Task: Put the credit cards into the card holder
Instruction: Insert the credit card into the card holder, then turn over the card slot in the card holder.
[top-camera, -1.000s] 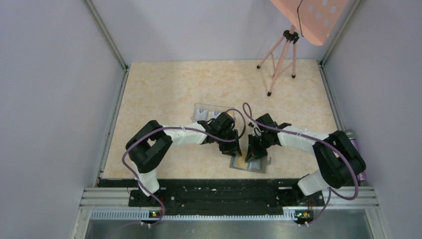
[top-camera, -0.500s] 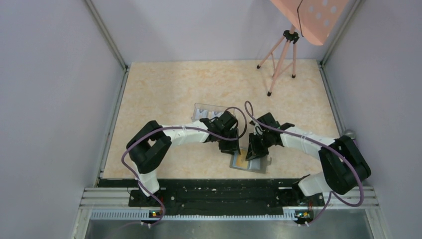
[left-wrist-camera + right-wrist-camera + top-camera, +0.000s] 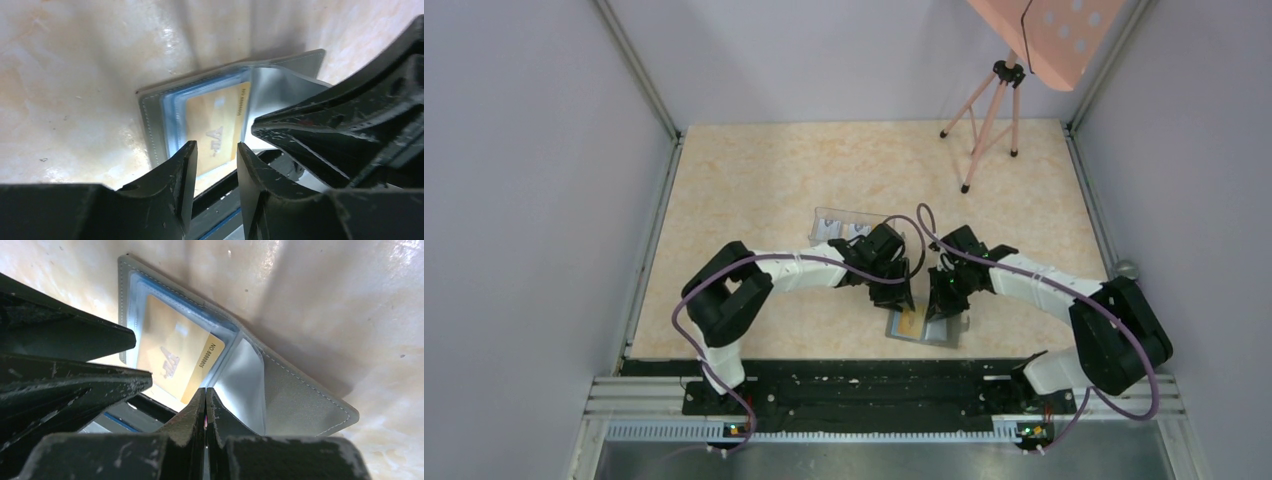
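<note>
Top external view: the right gripper is found shifted slightly outward and closed, the left gripper half-open over the yellow card, judged nearly seated in the card holder.

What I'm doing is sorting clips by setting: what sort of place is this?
Probably a robot test cell: plain walls enclose the tabletop, the left arm and right arm sit on a rail, a tripod stands at the back.
</note>
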